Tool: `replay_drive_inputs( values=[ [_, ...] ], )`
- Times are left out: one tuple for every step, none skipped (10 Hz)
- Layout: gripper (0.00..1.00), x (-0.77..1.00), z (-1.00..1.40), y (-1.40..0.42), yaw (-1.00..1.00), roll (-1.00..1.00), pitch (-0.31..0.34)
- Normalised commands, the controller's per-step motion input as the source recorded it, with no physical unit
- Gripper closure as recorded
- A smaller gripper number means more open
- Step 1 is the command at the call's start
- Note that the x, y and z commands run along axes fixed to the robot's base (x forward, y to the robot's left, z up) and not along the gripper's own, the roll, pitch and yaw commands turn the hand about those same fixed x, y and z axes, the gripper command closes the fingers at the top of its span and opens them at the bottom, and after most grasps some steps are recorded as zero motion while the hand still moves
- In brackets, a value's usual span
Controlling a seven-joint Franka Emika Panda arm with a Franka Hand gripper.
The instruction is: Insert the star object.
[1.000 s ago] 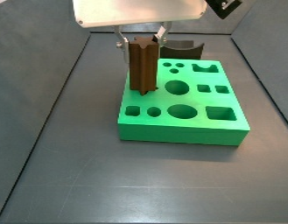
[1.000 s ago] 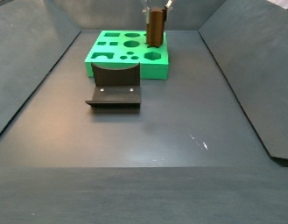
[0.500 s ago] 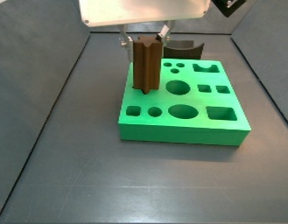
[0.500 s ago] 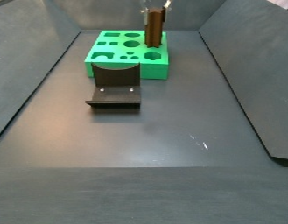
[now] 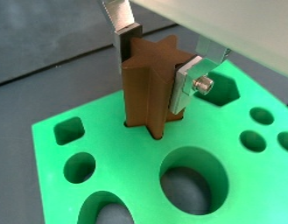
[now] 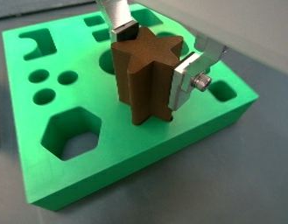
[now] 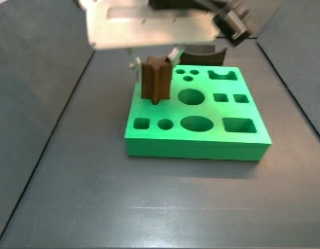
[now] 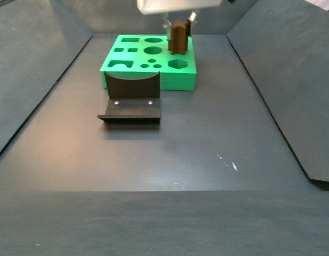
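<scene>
The jaws of the gripper [image 5: 157, 59] are clamped on the star object [image 5: 152, 87], one silver plate on each side of its upper part, which keeps the ridged prism upright over the green block [image 6: 64, 166]. Its lower end already sits in a hole midway along one edge of the green block, seemingly the star-shaped one. The fixture [image 8: 131, 106] stands on the counter [image 8: 167, 170] just beside the green block, unused for now.

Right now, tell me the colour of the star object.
Dark brown star object, gripped by the end effector over the green block; clearest in a wrist view.
</scene>
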Motion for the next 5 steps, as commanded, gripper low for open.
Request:
replay_drive_inputs(
  values=[
    [1.00, -0.18, -1.00, -0.09, -0.09, 0.06, -0.121],
    [1.00, 0.00, -1.00, -0.03, -0.03, 0.02, -0.129],
    [1.00, 0.00, -0.21, 0.00, 0.00, -0.04, -0.063],
    [1.00, 0.00, 0.00, 0.11, -0.03, -0.10, 0.000],
    [1.00, 0.00, 0.00, 0.00, 0.00, 0.00, 0.000]
  ],
)
